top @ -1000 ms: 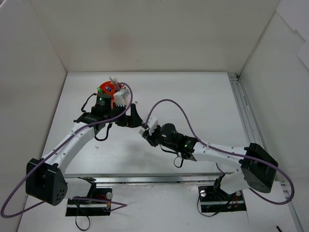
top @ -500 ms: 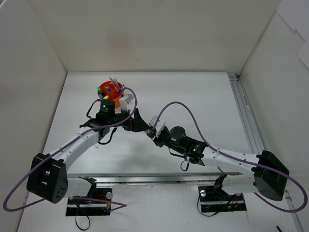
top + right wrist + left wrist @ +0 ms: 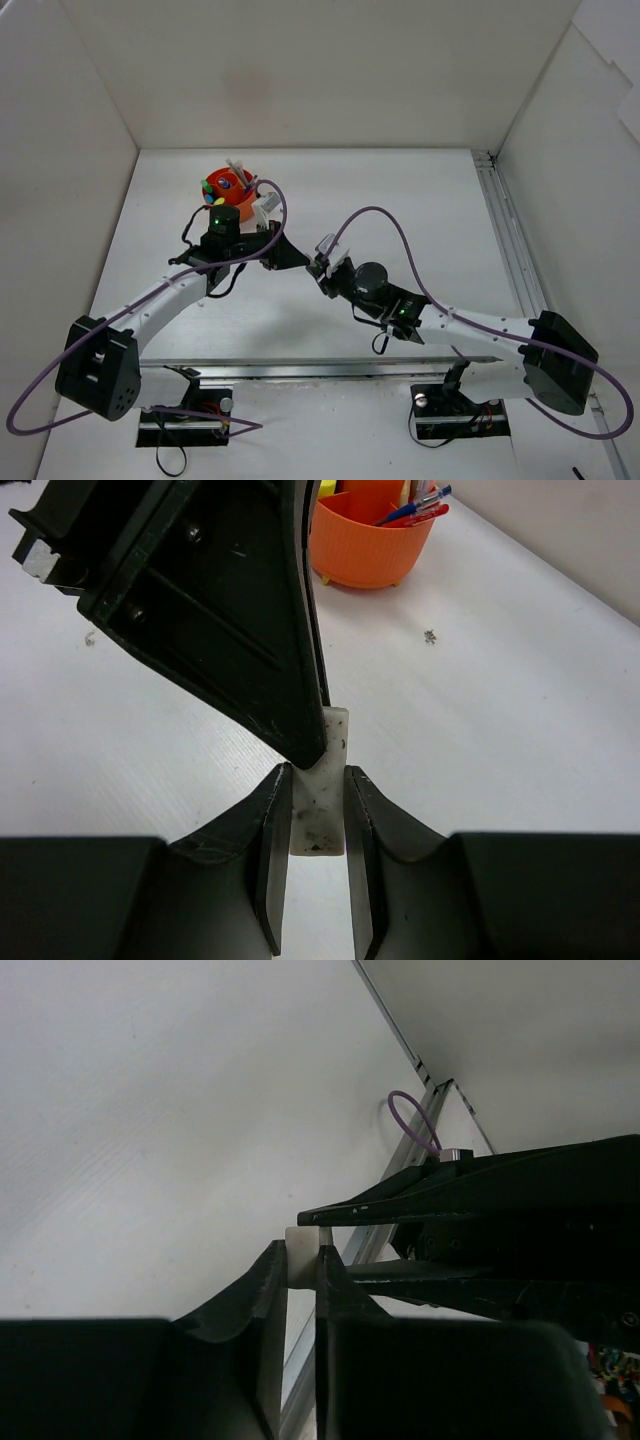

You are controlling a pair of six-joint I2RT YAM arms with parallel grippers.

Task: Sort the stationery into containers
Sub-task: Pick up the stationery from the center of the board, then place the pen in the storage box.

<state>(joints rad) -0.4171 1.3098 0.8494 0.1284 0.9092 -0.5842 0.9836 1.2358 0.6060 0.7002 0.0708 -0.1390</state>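
On my feed the left arm and right arm wore white shells between boxy black joints, each with a green light and a looping purple cable. The left claw and right claw had matte black, tapering fingers; small screws dotted the left's flank.

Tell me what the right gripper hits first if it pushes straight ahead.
The left gripper, directly ahead: both sets of jaws pinch the same beige eraser. The orange organizer stands farther beyond, slightly right of that line, I'd judge.
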